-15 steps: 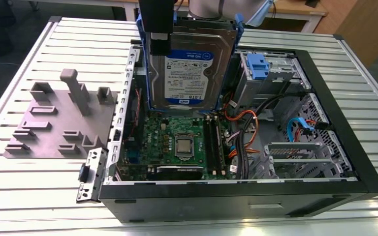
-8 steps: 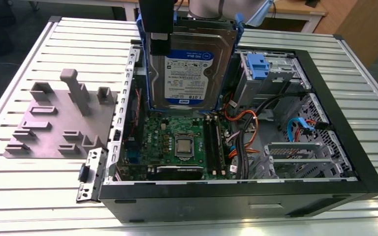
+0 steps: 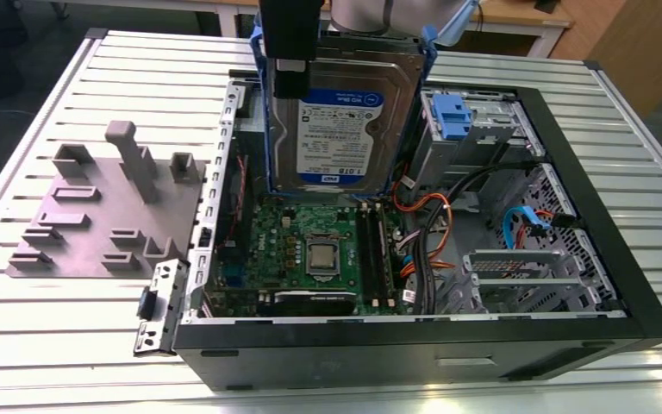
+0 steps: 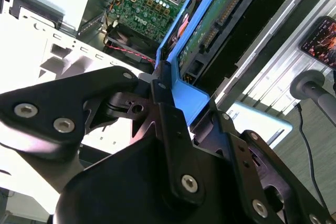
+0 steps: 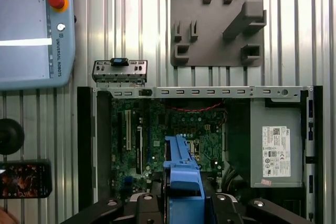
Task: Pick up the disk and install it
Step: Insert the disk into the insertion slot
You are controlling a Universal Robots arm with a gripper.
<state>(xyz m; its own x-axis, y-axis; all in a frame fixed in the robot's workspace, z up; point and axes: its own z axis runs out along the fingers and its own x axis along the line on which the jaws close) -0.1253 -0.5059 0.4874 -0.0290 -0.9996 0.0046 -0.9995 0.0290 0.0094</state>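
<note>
**Tool.** The tool (image 3: 290, 82) is clamped on the disk (image 3: 340, 121). In the exterior view one black finger (image 3: 289, 65) lies flat against the labelled face near an upper corner. The opposing finger is hidden behind the drive. In the second wrist view the tool (image 4: 184, 95) has a blue rail (image 4: 176, 51) pinched between its fingers, and the disk is nearly edge-on to that camera.

**Disk.** It stands on edge, with its white-and-blue label toward the exterior camera and blue rails along both long edges. It hangs over the open side of the computer case (image 3: 423, 338), above the motherboard (image 3: 296, 237). Whether its lower edge touches anything inside the case cannot be determined. In the first wrist view the disk (image 5: 181, 163) shows edge-on over the case interior.

**Inside the case.**
- The processor (image 3: 321, 256) sits on the motherboard.
- A drive cage with a blue latch (image 3: 452, 116) stands just beside the disk, on the exterior view's right.
- Orange cables (image 3: 429, 216) run near the cage.
- A grey power supply (image 5: 275, 150) with a white sticker occupies one corner.

**Outside the case.**
- The case lies on its side on the slatted metal bench (image 3: 55, 336).
- A grey fixture plate (image 3: 90, 216) rests on the bench beside the case, on the exterior view's left.
- A small metal bracket (image 3: 159, 306) lies just beside a case corner.
- A teach pendant (image 5: 31, 24) and a phone (image 5: 23, 179) lie on the bench near the case.
</note>
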